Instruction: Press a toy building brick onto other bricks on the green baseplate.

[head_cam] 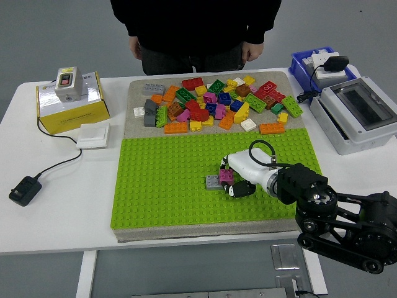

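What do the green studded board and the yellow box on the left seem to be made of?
The green baseplate looks like moulded plastic: one even bright colour, with a regular grid of studs. The yellow box looks like printed cardboard, judging by its flat matte faces and folded edges, though that is less certain.

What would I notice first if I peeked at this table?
Probably the bright green baseplate covering the table's front middle, where the robot's right hand holds a pink brick beside a grey brick. Right behind it, a jumbled heap of colourful bricks lies in front of a person in black.
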You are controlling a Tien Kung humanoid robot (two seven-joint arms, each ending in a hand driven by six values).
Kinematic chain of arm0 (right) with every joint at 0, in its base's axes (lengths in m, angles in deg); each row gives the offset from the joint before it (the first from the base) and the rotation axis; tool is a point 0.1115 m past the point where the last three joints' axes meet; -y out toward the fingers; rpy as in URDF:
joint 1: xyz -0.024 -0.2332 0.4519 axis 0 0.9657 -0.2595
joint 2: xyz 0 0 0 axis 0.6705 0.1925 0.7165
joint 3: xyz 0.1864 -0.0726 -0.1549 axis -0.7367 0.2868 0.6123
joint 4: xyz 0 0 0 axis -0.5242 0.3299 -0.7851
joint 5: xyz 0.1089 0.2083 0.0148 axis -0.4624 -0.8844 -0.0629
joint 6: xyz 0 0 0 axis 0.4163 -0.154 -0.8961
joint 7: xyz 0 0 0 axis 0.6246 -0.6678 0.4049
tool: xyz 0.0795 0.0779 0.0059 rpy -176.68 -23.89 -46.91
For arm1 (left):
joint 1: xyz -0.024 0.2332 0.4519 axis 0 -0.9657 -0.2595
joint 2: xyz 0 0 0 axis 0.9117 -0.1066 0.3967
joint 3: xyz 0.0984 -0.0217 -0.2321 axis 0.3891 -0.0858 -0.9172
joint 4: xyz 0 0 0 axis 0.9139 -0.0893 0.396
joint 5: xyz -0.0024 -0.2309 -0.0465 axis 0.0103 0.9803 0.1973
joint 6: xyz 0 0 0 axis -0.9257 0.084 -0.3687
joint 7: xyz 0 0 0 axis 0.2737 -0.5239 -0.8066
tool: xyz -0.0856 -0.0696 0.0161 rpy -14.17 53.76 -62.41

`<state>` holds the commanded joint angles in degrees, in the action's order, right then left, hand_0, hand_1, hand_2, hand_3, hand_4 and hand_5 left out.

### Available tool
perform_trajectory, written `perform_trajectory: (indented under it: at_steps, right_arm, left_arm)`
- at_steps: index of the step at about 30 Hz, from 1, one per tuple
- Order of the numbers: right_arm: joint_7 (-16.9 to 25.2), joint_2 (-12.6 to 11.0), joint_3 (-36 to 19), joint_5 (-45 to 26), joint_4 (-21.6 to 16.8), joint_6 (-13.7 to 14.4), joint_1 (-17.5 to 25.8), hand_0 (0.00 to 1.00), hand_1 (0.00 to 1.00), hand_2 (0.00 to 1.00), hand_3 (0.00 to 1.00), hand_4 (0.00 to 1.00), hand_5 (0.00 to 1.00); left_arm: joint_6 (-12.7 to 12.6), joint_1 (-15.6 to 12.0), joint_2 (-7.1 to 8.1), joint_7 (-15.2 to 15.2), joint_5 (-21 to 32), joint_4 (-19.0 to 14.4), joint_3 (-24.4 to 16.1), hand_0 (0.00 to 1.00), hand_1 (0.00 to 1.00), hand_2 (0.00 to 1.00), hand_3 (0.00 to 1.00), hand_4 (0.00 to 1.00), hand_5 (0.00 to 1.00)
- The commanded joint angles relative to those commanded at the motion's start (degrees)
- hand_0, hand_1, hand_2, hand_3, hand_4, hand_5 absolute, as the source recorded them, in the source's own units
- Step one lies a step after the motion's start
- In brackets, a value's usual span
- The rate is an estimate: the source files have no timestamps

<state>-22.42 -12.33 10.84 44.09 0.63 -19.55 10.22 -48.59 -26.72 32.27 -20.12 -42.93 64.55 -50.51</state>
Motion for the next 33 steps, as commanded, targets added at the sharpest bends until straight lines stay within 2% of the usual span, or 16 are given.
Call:
perform_trajectory:
  at_steps: [2,7,8,13,14,33]
  right_arm:
    - [0.01,-0.04,-0.01,-0.1,-0.03,0.01,-0.02,0.044,0.144,0.672,0.825,0.501,0.342]
    - [0.07,-0.15,0.0,-0.42,-0.12,0.05,-0.07,0.044,0.144,0.672,0.825,0.501,0.342]
    - [0.09,-0.17,0.02,-0.46,-0.13,0.06,-0.09,0.043,0.155,0.734,0.846,0.501,0.339]
    - [0.2,-0.24,0.09,-0.69,-0.15,0.21,-0.13,0.043,0.155,0.734,0.846,0.501,0.339]
    - [0.22,-0.25,0.1,-0.72,-0.15,0.24,-0.13,0.043,0.165,0.767,0.846,0.503,0.34]
    - [0.72,-0.49,0.86,-1.26,-0.36,0.93,-0.61,0.044,0.173,0.778,0.849,0.507,0.339]
  left_arm:
    - [-0.01,0.0,0.0,-0.01,-0.01,0.0,-0.01,0.661,0.655,0.615,0.735,0.413,0.542]
    - [-0.01,-0.03,0.01,0.02,-0.1,0.0,-0.07,0.661,0.655,0.615,0.735,0.413,0.542]
    - [0.0,-0.04,0.02,0.02,-0.08,0.0,-0.06,0.657,0.653,0.608,0.728,0.406,0.543]
    - [0.01,-0.07,0.01,0.0,-0.12,0.0,-0.09,0.657,0.653,0.608,0.728,0.406,0.543]
    - [0.01,-0.07,0.01,-0.01,-0.12,0.0,-0.1,0.659,0.652,0.603,0.727,0.405,0.544]
    - [-0.24,-0.03,0.17,-0.29,-0.08,0.0,0.11,0.653,0.645,0.594,0.707,0.376,0.55]
